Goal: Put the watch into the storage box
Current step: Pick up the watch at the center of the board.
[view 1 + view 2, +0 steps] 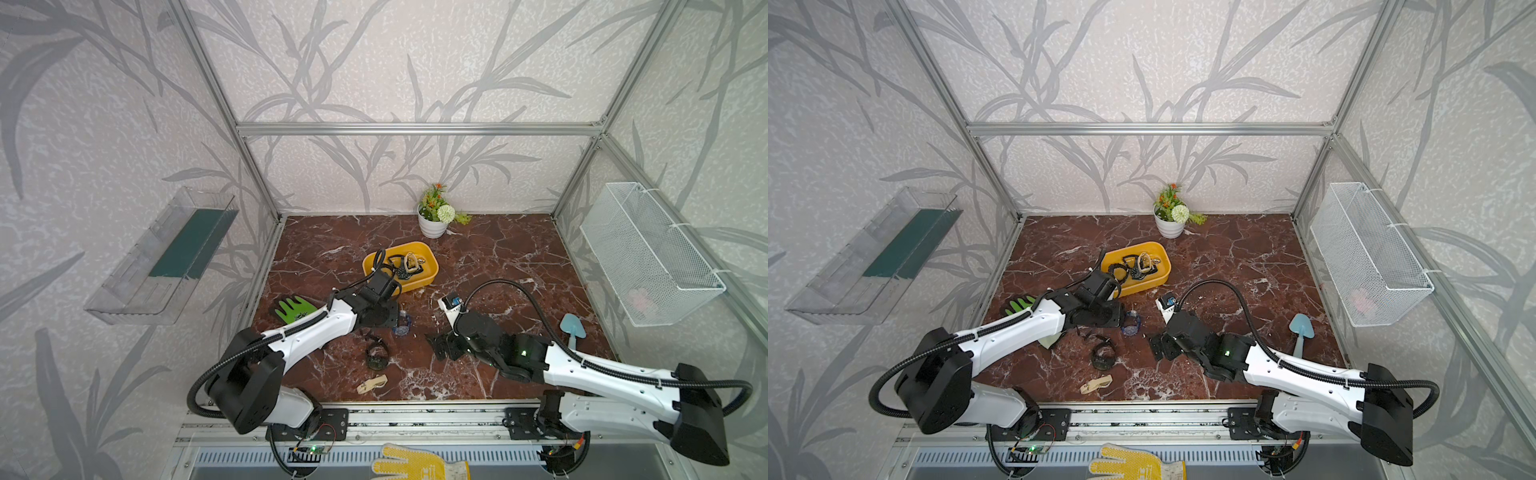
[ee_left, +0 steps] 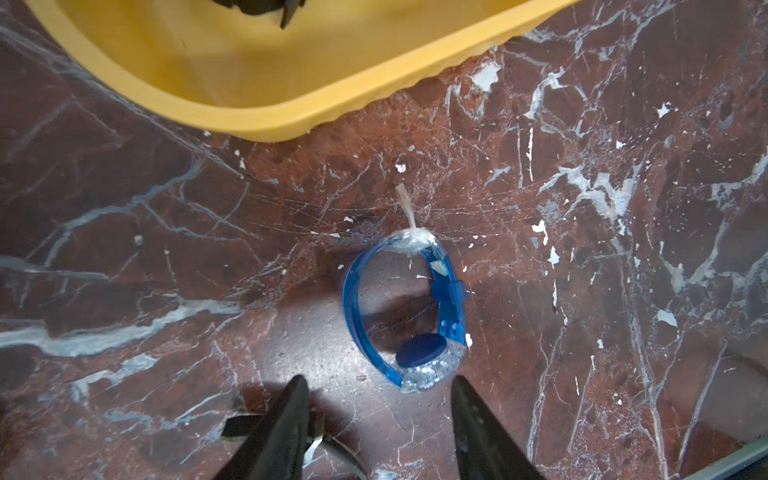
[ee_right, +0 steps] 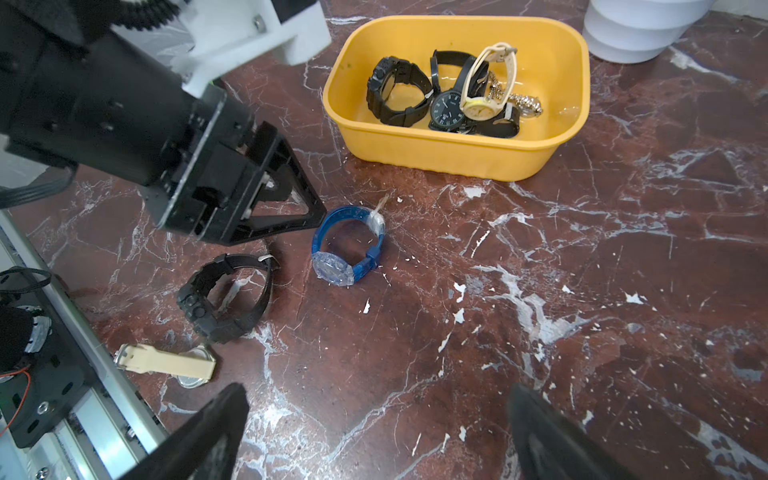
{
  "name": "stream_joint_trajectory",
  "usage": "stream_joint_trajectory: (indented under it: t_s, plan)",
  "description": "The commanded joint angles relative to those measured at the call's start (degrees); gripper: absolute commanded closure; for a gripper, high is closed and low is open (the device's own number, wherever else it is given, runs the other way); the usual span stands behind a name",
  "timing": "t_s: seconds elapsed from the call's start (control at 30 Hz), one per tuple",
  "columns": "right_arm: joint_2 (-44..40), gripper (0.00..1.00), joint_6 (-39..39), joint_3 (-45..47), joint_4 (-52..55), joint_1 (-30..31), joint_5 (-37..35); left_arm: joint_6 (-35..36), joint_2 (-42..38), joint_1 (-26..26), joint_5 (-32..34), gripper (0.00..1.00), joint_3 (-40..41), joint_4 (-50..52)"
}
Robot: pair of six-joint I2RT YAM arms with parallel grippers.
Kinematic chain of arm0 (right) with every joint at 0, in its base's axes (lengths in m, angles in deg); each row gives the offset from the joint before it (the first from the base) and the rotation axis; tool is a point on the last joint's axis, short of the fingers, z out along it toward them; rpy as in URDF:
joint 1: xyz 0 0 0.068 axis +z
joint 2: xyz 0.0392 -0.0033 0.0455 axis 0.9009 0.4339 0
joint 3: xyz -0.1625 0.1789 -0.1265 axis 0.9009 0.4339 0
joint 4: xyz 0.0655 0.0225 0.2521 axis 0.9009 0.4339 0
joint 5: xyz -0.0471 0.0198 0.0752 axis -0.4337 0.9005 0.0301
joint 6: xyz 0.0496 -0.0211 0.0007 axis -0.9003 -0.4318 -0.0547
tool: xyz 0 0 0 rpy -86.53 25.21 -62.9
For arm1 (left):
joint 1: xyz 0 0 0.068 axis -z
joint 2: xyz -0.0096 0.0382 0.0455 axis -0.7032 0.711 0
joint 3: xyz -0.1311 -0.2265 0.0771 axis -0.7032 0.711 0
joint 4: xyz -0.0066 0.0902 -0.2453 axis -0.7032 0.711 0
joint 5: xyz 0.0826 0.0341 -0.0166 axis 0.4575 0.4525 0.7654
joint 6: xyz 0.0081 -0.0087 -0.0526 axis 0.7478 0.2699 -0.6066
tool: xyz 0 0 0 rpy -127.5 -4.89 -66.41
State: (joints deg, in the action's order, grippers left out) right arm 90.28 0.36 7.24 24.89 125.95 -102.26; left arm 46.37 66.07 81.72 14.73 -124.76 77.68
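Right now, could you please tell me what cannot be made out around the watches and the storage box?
Blue watch: in both top views, partly hidden by the left arm.
Storage box: cut off by the left wrist view's edge, contents mostly out of frame.
Pinkish thing in the white wire-mesh basket: blurred behind the mesh in both top views.

A red-brown marble tabletop (image 1: 498,257) carries a shallow yellow plastic tub (image 1: 419,283) and, behind it, a white ribbed flowerpot (image 1: 432,226); nearer the front lie a translucent blue wristwatch (image 3: 332,269), a chunky black wristwatch (image 3: 195,301) and a beige strap watch (image 3: 170,360). A green glove (image 1: 293,309) lies left; a pale blue trowel (image 1: 572,328), right.
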Motion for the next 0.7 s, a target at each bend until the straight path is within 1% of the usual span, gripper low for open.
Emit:
stream_joint_trajectory:
  t_s: [0.0,0.17,0.33,0.43,0.67]
  plan:
    - [-1.4,0.02,-0.4,1.3,0.4,0.4,-0.6,0.6,2.5,-0.2,-1.2,0.49,-1.6,1.3]
    - [-3.3,0.02,-0.7,2.3,0.4,0.5,-1.6,1.1,6.4,-0.2,-1.0,0.51,-2.5,1.4]
    - [-2.5,0.02,-0.7,2.4,0.1,0.5,-1.7,1.5,8.9,-0.3,-1.4,0.52,-3.9,1.0]
    - [-2.2,0.02,-1.0,2.4,0.1,0.4,-1.7,1.8,10.4,-0.3,-1.4,0.56,-4.6,1.3]
    - [-2.5,0.02,-0.7,2.2,0.2,0.5,-2.4,1.5,12.8,-0.3,-1.2,0.59,-5.0,0.9]
